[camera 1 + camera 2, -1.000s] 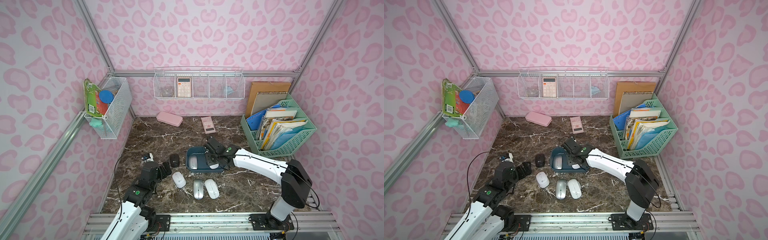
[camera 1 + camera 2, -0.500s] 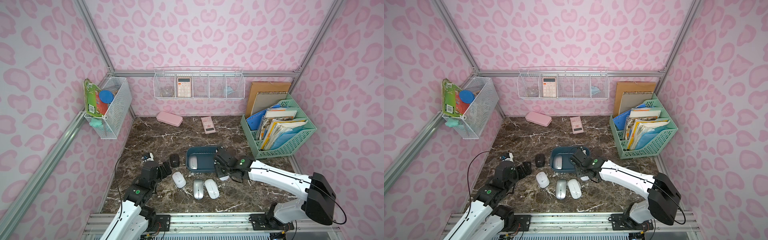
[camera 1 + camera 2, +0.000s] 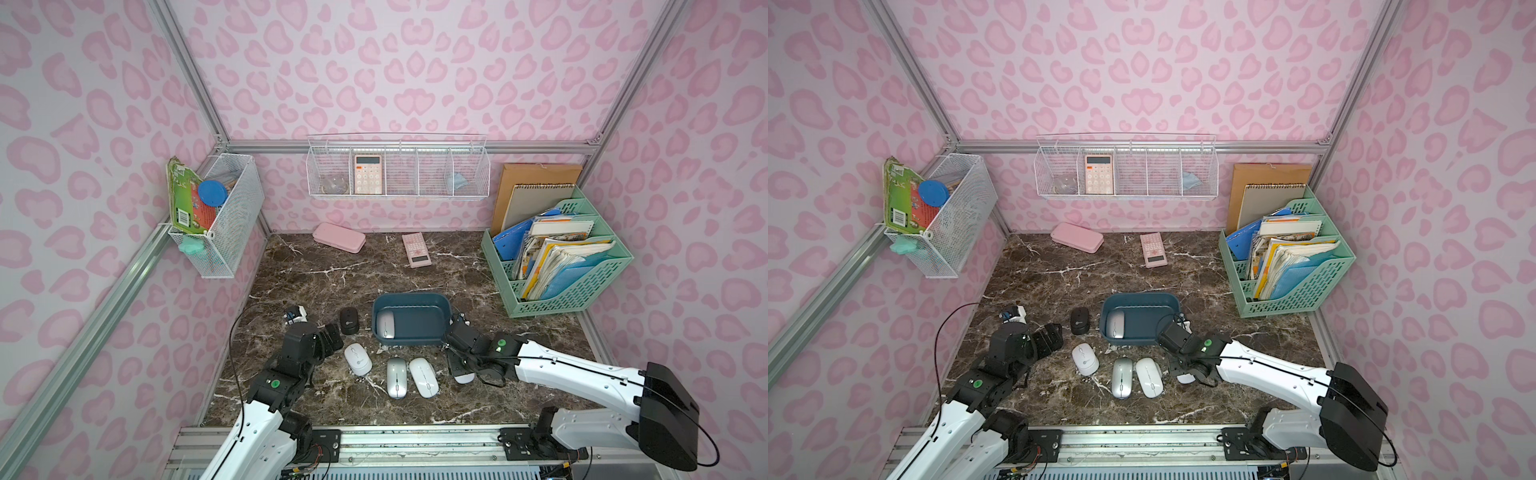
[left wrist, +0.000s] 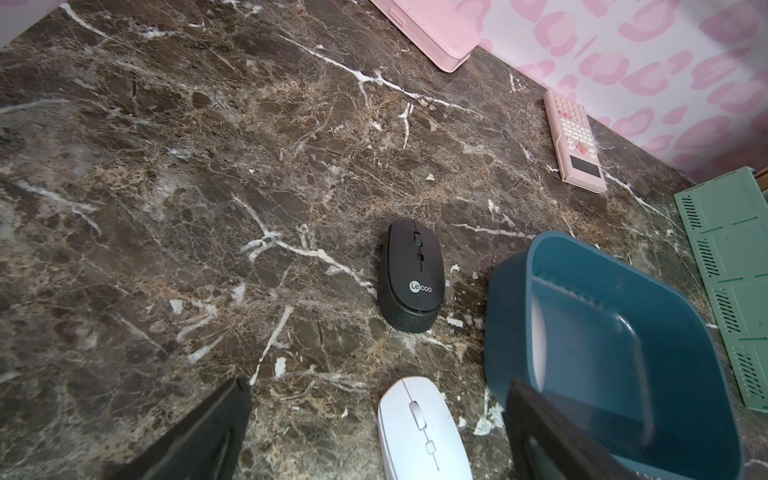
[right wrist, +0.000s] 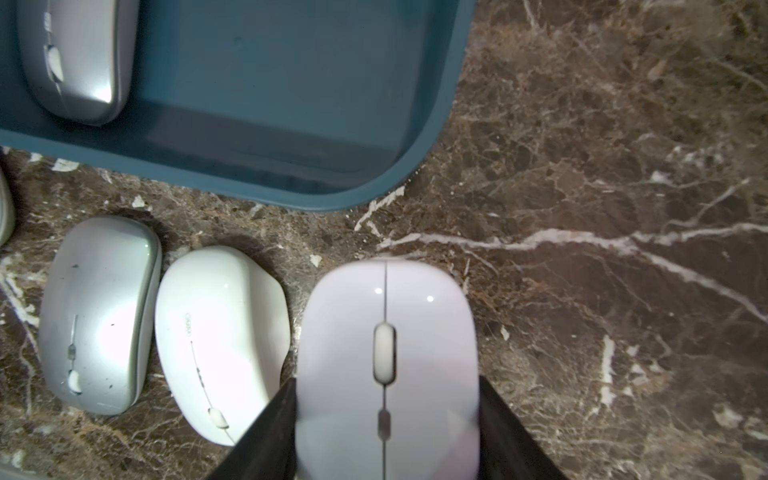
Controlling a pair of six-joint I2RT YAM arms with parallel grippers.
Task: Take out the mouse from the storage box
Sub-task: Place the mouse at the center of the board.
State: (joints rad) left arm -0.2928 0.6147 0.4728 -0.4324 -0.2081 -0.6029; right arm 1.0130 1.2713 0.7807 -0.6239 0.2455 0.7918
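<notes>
Right gripper (image 5: pixel 386 399) clamps white mouse (image 5: pixel 386 324) by its sides, at storage box's (image 5: pixel 291 195) 5 o'clock, apparently to join row of mice (image 3: pixel 397 377). Left gripper (image 4: pixel 378 386) open, idle.

The marble tabletop (image 3: pixel 332 266) carries the storage box (image 3: pixel 409 338), with a black mouse (image 3: pixel 348 320) just beside it. In front lie a white mouse (image 3: pixel 358 359), a silver mouse (image 3: pixel 396 377) and another white mouse (image 3: pixel 423 377). Farther back are a pink case (image 3: pixel 339 237), a calculator (image 3: pixel 416 249) and a file rack (image 3: pixel 573 291).
</notes>
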